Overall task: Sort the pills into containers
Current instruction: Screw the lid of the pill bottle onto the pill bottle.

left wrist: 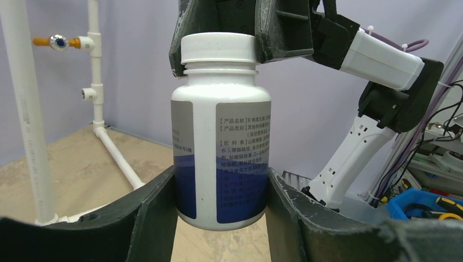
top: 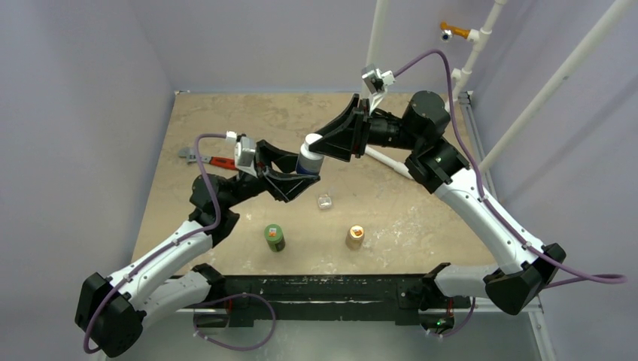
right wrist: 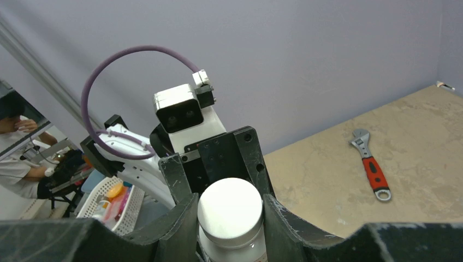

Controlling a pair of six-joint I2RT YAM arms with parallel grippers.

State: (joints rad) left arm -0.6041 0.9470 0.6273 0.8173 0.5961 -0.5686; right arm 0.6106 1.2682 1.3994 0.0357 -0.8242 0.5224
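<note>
1. The left fingers [left wrist: 155,218] squeeze the white pill bottle [left wrist: 221,164] low down and hold it upright above the worktop [top: 248,120].
2. The right fingers [right wrist: 172,232] pinch its white cap [right wrist: 229,210] on both sides.
3. The clear case [top: 324,201] sits on the worktop, near the green bottle [top: 274,238] and the orange bottle [top: 354,237].
4. The pills are too small to make out.

In my feed: a white plastic bottle [left wrist: 221,136] with a white ribbed cap [left wrist: 218,48]; its label is grey above deep blue, with black print. The mottled beige tabletop [top: 226,120] shows pale scuffs. Also a green pill bottle [top: 274,238], a tan-orange pill bottle [top: 354,237], a small transparent plastic case [top: 324,201] and a red-handled steel wrench [right wrist: 372,165].
</note>
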